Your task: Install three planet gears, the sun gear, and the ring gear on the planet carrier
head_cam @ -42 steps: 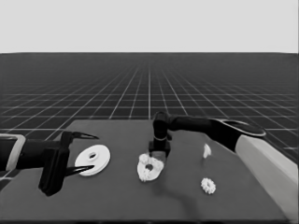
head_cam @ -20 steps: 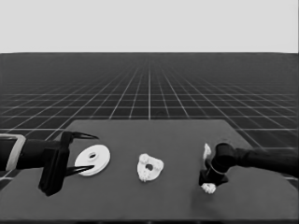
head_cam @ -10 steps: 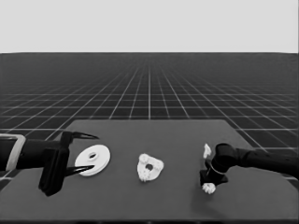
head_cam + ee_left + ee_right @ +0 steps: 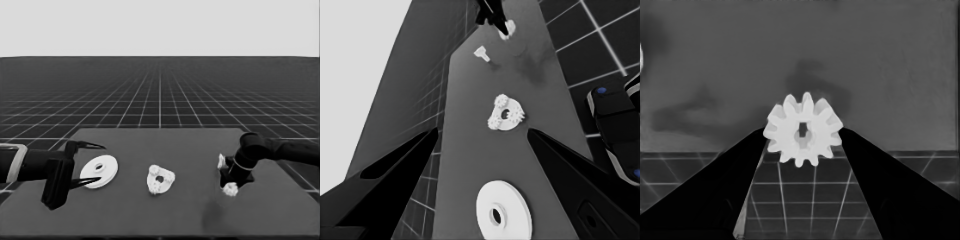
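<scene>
Right gripper (image 4: 231, 186) little shifted since half a second ago, fingers closed on small white toothed gear (image 4: 803, 129), well right of gear-laden smaller white round part (image 4: 160, 180), left gripper (image 4: 88, 165) parked spread wide over larger white round part (image 4: 99, 171).

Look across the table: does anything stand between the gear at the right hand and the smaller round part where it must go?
Nothing visible does. The gear sits between the right hand's fingers; bare table separates it from the smaller round part. The thin white piece lies off that line.
</scene>
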